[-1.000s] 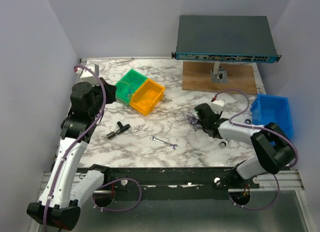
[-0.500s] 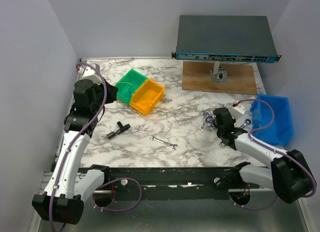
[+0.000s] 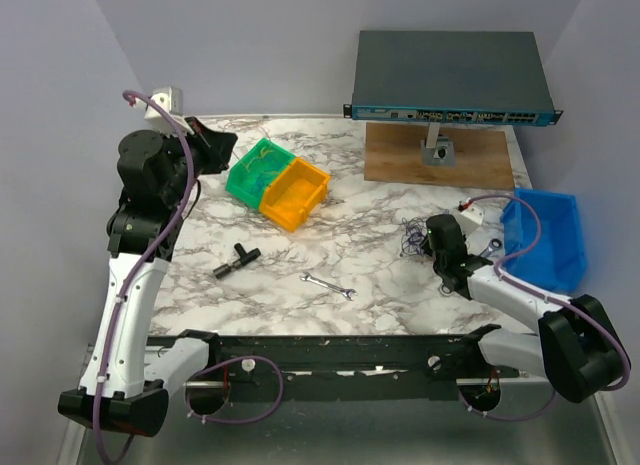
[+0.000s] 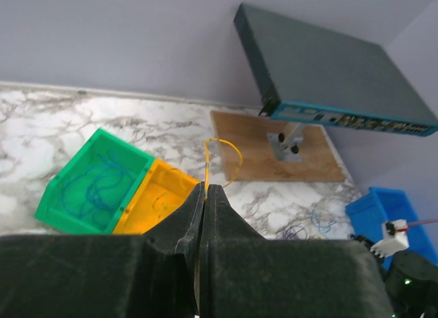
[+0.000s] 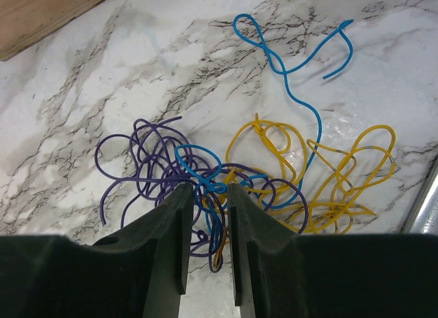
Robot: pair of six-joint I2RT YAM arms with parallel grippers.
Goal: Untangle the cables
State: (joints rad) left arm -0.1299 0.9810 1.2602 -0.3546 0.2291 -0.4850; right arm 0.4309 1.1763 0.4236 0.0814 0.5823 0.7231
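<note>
Left tool (image 4: 205, 189) pinches one yellow wire (image 4: 205, 161) free. Right tool (image 5: 207, 191) straddles the cables (image 5: 236, 176), mostly knotted; its grip I can't tell.

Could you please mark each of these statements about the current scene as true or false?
1. The left gripper is pinching a yellow wire. True.
2. The green bin is empty. False: a blue wire lies inside it.
3. The cables at the right gripper are purple, blue and yellow. True.
4. The right gripper holds the wrench. False: the wrench lies on the table, apart from that gripper.
</note>
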